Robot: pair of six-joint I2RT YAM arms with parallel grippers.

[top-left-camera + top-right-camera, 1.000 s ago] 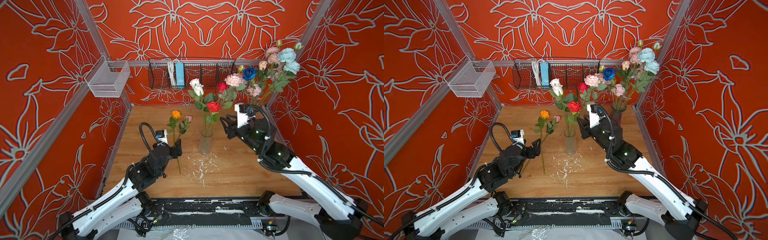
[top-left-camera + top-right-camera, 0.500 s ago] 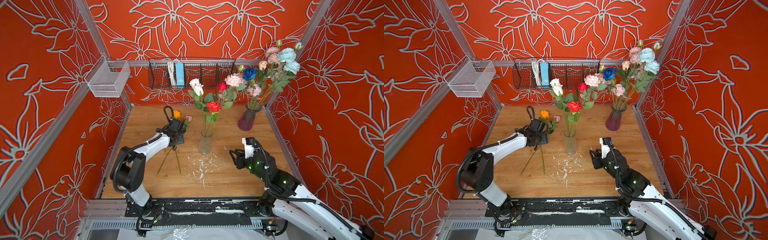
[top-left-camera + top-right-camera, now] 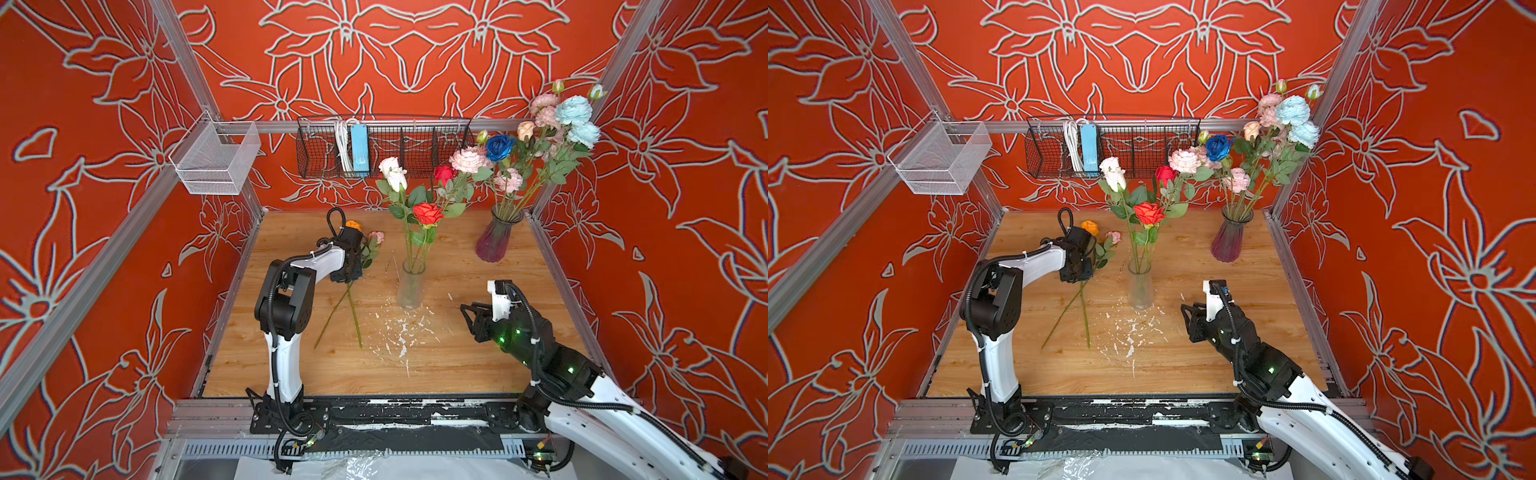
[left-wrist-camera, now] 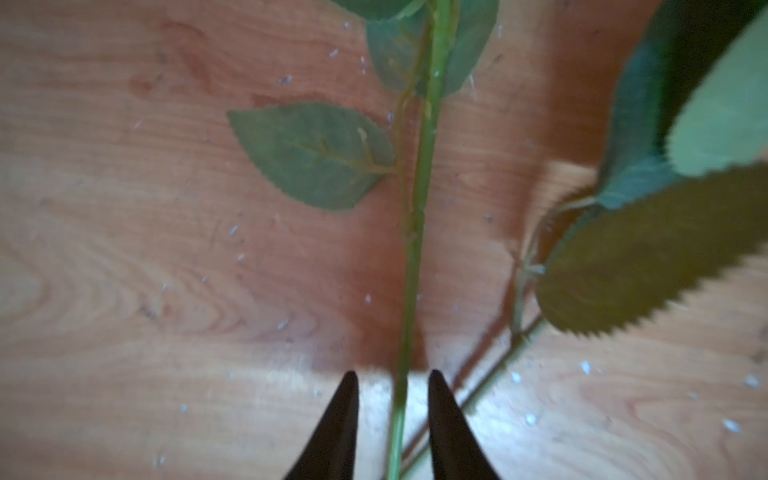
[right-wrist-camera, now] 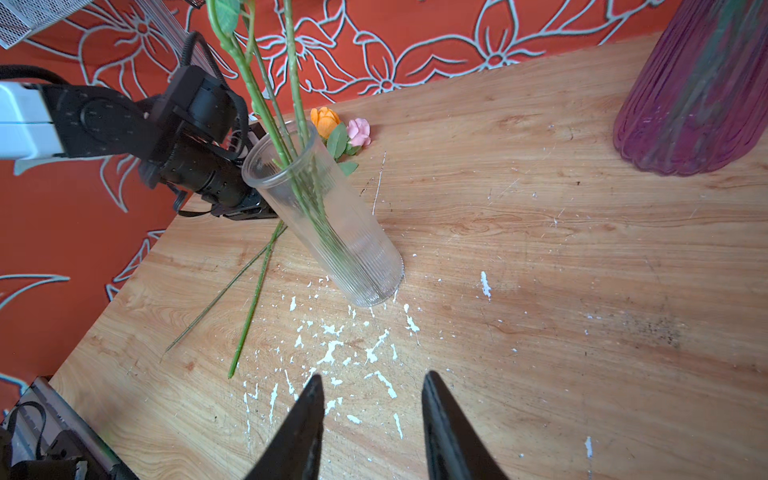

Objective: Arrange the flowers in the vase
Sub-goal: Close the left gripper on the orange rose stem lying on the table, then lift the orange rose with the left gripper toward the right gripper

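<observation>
A clear ribbed vase stands mid-table and holds a white rose and a red rose. Two flowers lie on the table left of it: an orange bloom and a pink bud. Their stems cross. My left gripper is down over them. Its jaws straddle one green stem with a small gap on each side. My right gripper hovers open and empty to the right of the vase.
A purple vase full of pink, light blue and dark blue flowers stands at the back right. A black wire basket hangs on the back wall and a white mesh basket on the left rail. White flakes litter the wood.
My left arm reached out over the lying flowers and its jaws narrowed around one stem. My right arm pulled back from the clear vase toward the front right.
</observation>
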